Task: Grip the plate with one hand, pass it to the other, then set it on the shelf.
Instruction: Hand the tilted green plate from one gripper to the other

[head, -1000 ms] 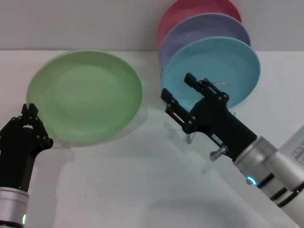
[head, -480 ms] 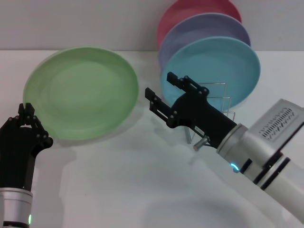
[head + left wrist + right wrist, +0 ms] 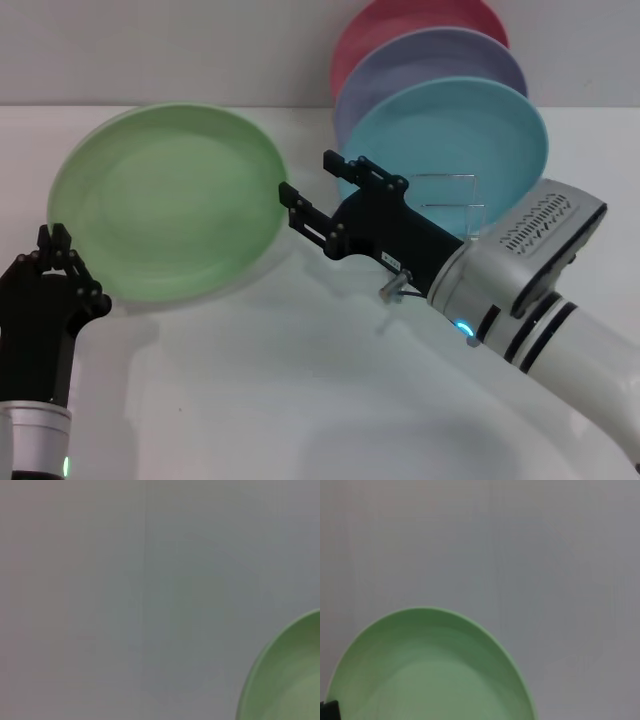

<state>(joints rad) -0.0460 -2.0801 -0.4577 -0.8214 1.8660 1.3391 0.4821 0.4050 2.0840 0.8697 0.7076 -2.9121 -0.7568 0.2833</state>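
With the round light green matte plate (image 3: 168, 200) tilted at the frame's left, pinched at its lower-left rim by the left gripper (image 3: 57, 258), the open right gripper (image 3: 312, 195) at centre may knock it loose.

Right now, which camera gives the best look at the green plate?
The head view: it shows the whole green plate, with the left gripper at its edge. The right wrist view shows its upper part; the left wrist view only an edge.
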